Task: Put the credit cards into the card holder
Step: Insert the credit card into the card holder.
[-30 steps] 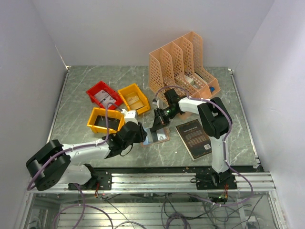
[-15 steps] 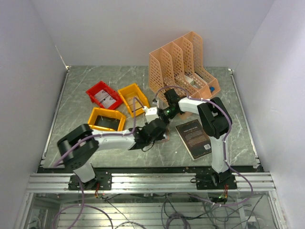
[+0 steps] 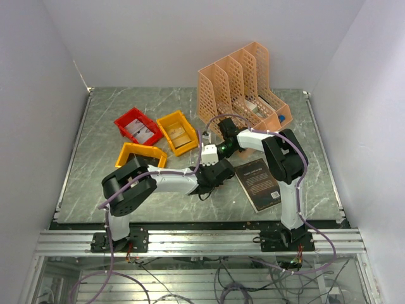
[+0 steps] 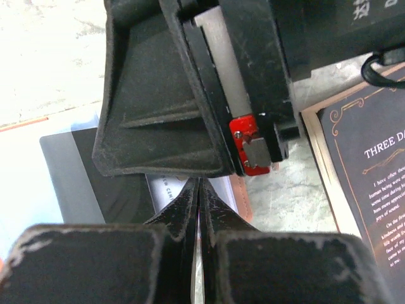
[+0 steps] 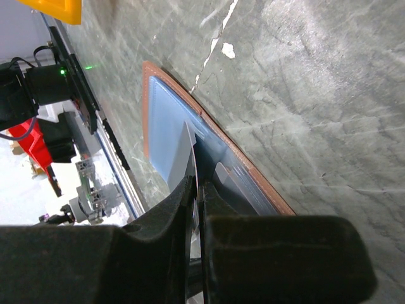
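Card holder point(image 5: 166, 136) open near the middle of the table point(image 3: 107, 126), just left of a black book point(image 3: 257, 183), right gripper point(image 5: 197, 183) clamped on a thin grey card point(image 5: 190, 149) over its blue lining, left gripper point(image 4: 199, 190) pinched together (whether on anything, unclear).

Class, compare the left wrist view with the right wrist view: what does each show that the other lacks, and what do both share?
Left wrist only: the black book with gold lettering. Right wrist only: a corner of a yellow bin and a glowing green light. Both: the card holder with its salmon edge, lying on the marble table.
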`<state>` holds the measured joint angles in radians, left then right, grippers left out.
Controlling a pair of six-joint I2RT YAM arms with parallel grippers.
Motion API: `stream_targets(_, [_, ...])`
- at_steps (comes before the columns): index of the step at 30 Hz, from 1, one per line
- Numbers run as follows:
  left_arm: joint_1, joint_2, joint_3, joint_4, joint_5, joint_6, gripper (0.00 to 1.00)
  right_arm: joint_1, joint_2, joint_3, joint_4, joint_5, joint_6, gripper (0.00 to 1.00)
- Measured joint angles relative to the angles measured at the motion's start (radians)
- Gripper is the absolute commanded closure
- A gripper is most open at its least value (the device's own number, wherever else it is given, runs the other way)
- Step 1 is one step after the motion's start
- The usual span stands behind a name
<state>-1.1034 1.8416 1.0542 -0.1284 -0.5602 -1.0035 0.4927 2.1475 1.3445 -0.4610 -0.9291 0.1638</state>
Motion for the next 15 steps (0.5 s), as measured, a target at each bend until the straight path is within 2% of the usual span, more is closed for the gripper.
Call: stream_targets(15, [0.0, 0.022, 0.023, -0.075, -0.122, -0.076, 0.75, 0.0, 0.006, 0.0, 0.003, -0.007, 0.0, 0.88])
